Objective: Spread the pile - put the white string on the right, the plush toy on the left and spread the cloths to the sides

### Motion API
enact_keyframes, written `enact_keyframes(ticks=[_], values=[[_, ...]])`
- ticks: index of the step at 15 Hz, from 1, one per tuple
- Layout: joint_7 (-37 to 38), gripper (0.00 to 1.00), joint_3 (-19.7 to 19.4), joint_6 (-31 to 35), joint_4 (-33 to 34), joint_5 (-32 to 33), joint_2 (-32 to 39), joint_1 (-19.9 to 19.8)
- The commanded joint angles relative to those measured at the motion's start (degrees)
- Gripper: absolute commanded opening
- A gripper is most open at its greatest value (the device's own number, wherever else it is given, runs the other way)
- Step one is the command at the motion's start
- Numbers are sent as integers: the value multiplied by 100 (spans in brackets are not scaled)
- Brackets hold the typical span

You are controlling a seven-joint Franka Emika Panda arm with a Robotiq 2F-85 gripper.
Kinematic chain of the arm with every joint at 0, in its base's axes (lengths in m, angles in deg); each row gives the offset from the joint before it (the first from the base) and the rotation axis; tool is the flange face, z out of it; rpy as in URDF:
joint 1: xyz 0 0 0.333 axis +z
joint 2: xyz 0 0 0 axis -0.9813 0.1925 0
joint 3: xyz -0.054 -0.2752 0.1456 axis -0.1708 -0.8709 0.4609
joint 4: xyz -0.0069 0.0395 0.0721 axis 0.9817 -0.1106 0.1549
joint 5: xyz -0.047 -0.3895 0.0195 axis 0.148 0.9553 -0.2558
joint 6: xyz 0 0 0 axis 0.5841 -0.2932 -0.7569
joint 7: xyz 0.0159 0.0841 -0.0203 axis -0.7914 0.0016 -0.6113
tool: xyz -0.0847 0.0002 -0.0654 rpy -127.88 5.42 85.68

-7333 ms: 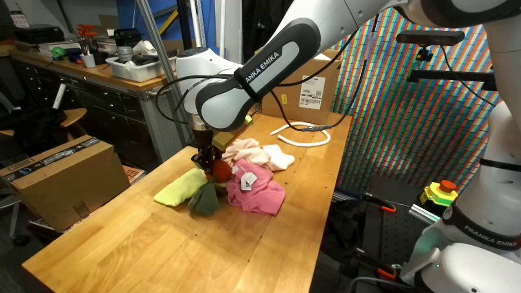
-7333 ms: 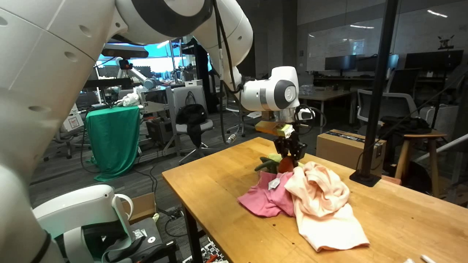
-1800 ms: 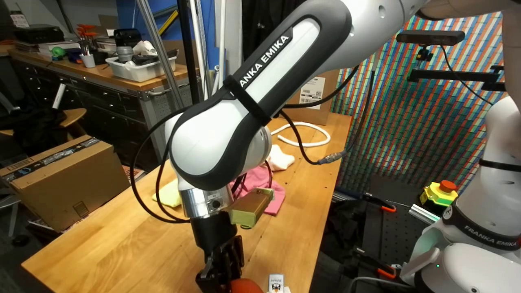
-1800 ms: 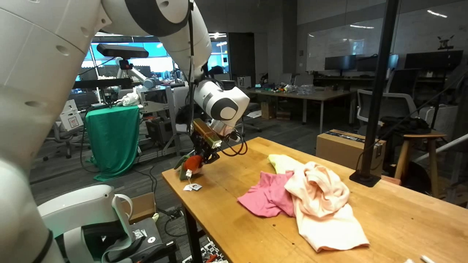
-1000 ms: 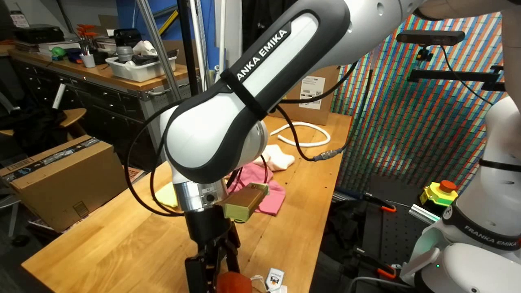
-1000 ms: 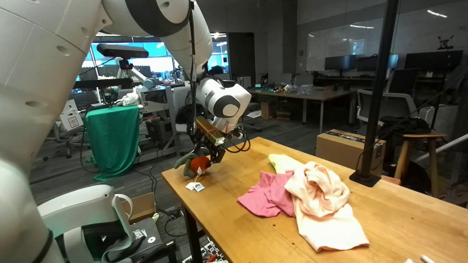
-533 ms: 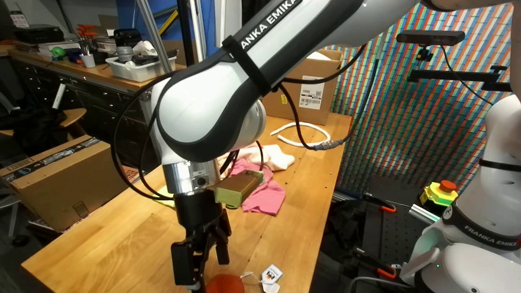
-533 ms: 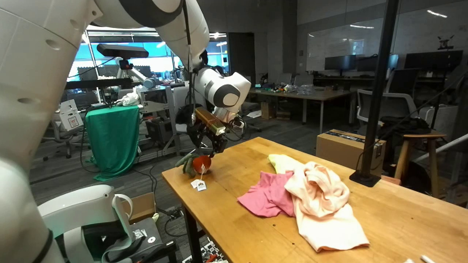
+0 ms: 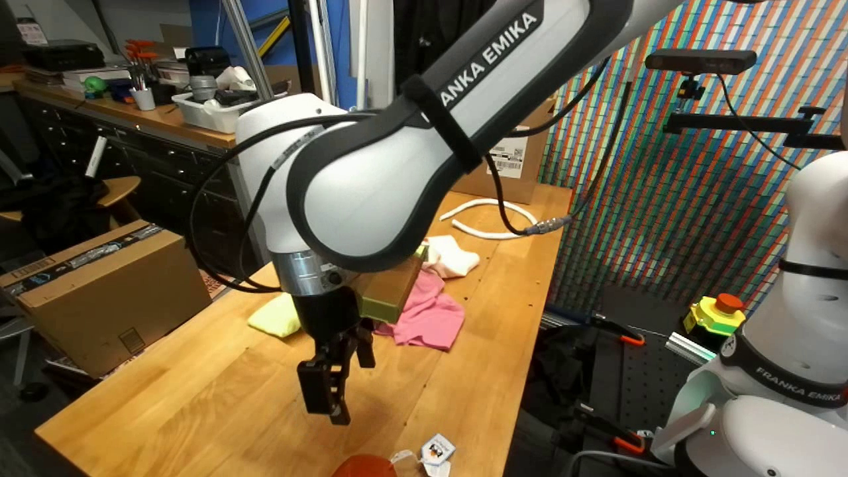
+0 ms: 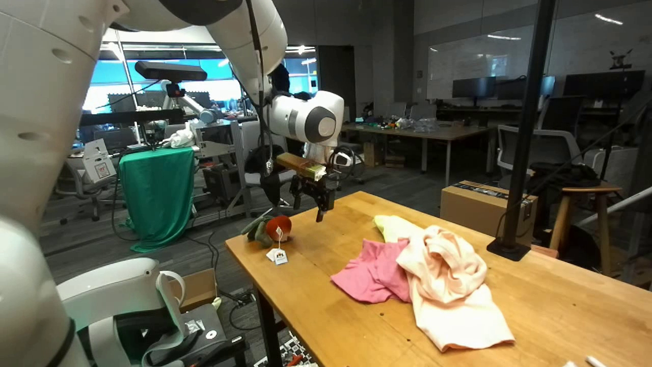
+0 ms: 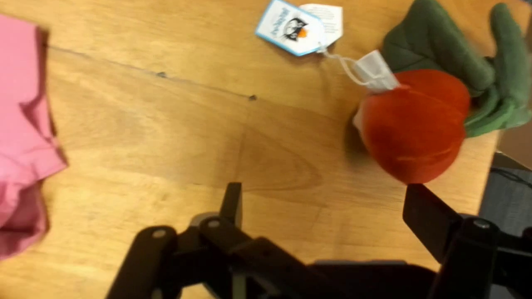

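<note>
Black two-finger gripper (image 11: 323, 195), jaws apart and empty, had just released the round red-orange plush toy (image 11: 415, 124) and risen off it; toy lay near one end of the pale wooden table (image 10: 316, 260), placement judged done. Yellow-green cloth (image 10: 396, 228), magenta-pink cloth (image 10: 374, 272) and cream-peach cloth (image 10: 453, 275) lay bunched mid-table, spreading likely next; thin white cord (image 9: 490, 236) curved beyond, apart. Table was seamed, dark-specked. Room: lab, green-draped stand (image 10: 158, 199), cardboard box (image 9: 112, 291).

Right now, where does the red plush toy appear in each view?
An exterior view: red plush toy at the bottom edge, just left of centre, partly cut off.
An exterior view: red plush toy left of centre, below mid-height.
Wrist view: red plush toy in the upper right.
Shared landmark: the pink cloth, visible in all three.
</note>
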Motion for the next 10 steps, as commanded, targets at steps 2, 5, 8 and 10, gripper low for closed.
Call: enact_keyframes(ticks=[2, 5, 8, 10], values=[[784, 100, -428, 527, -292, 1110, -223, 269], [1248, 100, -618, 835, -496, 1669, -469, 303], [1688, 100, -752, 1093, -736, 2123, -838, 298], [2029, 100, -859, 1198, -902, 2506, -1099, 279]])
